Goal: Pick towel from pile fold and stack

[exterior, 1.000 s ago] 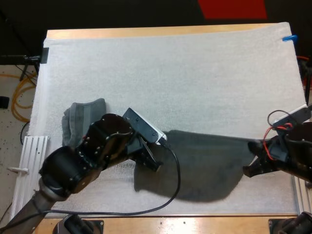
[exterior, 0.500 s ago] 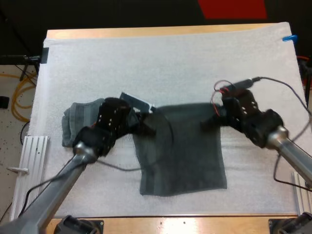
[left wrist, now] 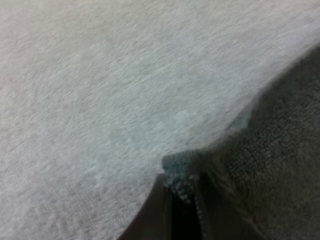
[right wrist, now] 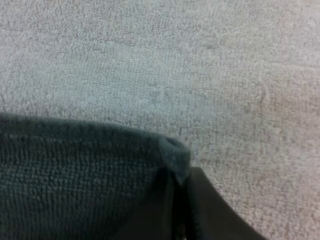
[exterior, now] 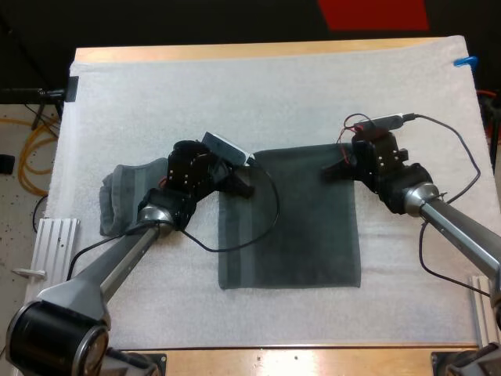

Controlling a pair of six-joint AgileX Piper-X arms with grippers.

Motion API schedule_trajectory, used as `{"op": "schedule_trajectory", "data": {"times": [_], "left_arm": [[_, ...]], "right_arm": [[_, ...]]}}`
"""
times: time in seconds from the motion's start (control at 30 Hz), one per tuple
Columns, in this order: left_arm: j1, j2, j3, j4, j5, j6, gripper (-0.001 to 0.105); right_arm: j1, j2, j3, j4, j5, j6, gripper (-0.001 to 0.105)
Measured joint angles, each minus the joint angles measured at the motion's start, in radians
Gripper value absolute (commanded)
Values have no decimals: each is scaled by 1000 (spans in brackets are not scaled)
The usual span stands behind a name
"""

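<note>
Lying spread on the white mat (exterior: 313, 94), the dark grey-green towel (exterior: 290, 227) is sitting a little toward the near side of the middle, roughly square and flat.

From the high view you are seeing the left gripper (exterior: 244, 188) at the towel's far left corner and the right gripper (exterior: 330, 175) at its far right corner. That view is not letting you judge the grip itself. The wrist views are filling this in. Over the mat, the left gripper's jaws are clenching a small bunched fold of the towel's corner (left wrist: 182, 172) between them. The right gripper's jaws are pinching the other corner (right wrist: 175, 157) the same way.

The high view is also giving you a folded towel (exterior: 129, 196) lying on the mat by the left arm, apart from the spread one, and the wooden table (exterior: 235, 53) showing beyond the mat.

Half a second ago the towel was hanging skewed and reaching closer to the near edge; now it is lying straighter. A second ago both grippers were working high up at the near side.
</note>
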Motion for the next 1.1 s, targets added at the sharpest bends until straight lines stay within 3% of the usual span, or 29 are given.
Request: {"op": "schedule_trajectory", "data": {"times": [0.1, 0.2, 0.27, 0.33, 0.6, 0.87, 1.1], "left_arm": [[0, 13, 0, -7, -39, 5, 7], [0, 14, 0, -30, -71, 22, 21], [1, 14, 0, -53, -82, 24, 34], [1, 14, -1, -81, -84, 26, 43], [1, -42, -78, -6, -88, 26, 46], [1, -298, -97, 110, -156, 27, 46], [1, -543, -99, 335, -179, 27, 46]], "right_arm": [[0, 17, 0, -7, 0, 6, 10], [0, 21, -2, -15, 2, 18, 36], [-6, 21, -2, -34, -1, 18, 61], [-9, 21, -14, -39, 1, 18, 69], [-16, -8, -132, 73, 1, 10, 66], [-16, -232, -159, 205, 1, 11, 66], [-16, -461, -159, 390, 1, 11, 66]]}}
